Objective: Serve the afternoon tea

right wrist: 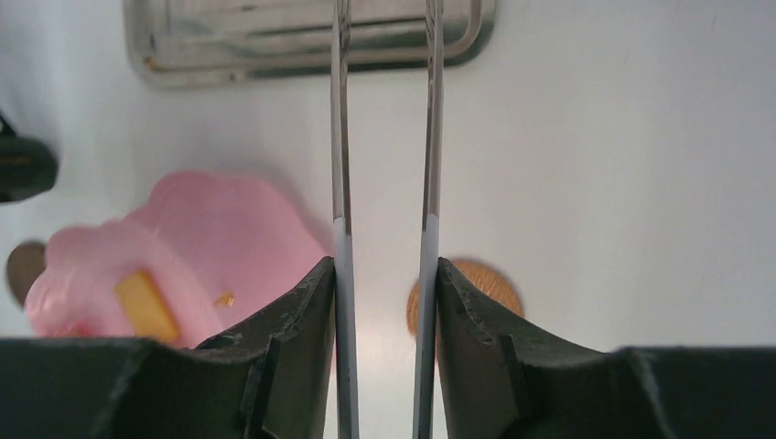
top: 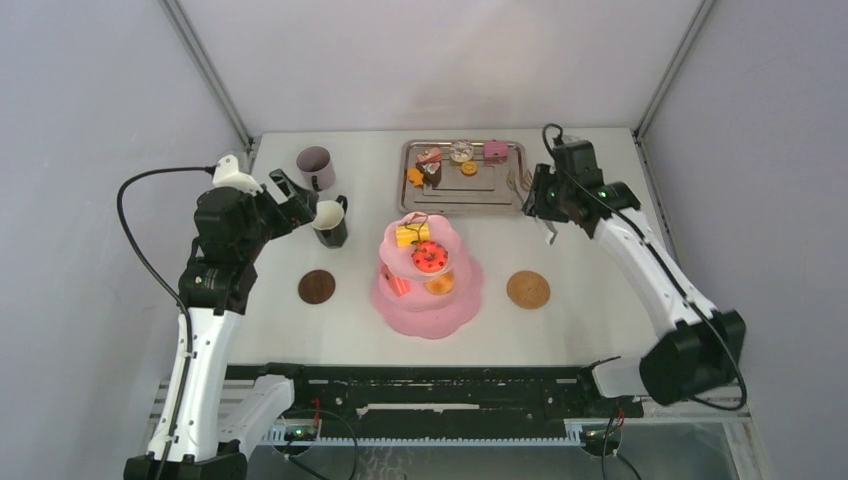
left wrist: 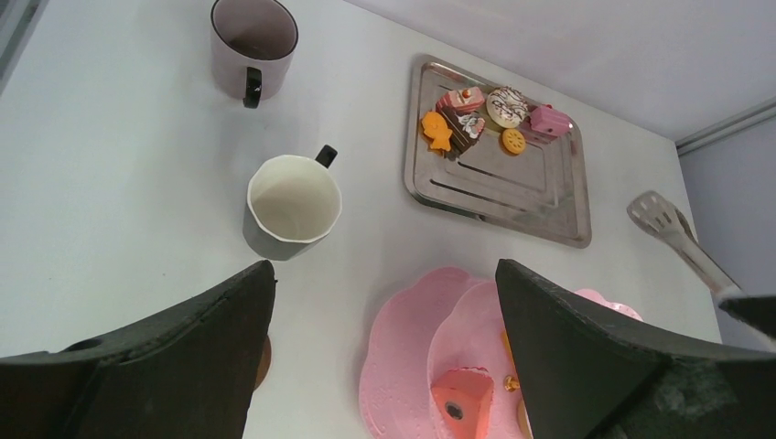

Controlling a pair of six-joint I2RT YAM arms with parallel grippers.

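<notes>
Standing at the middle of the table point(top: 600, 330), the pink stand point(top: 400, 318) is loaded with toy cakes: a yellow piece point(top: 410, 236) on the top tier, a round red one point(top: 431, 257) beside it, and an orange-red wedge point(left wrist: 462, 402) lower down. Several more pastries point(left wrist: 485, 114) are gathered at the far end of the steel tray point(top: 480, 197) behind the stand. The black mug point(top: 331, 223), white inside, is set upright on the bare table just left of the stand, and the mauve mug point(top: 315, 166) is placed farther back. Two brown coasters point(top: 317, 287) are laid one on each side of the stand, apart from both mugs. The left gripper point(top: 303, 205) is held wide open and empty just beside the black mug. The right gripper point(right wrist: 384, 270) is clamped on a pair of metal tongs point(right wrist: 340, 137), which are pointed toward the tray.
</notes>
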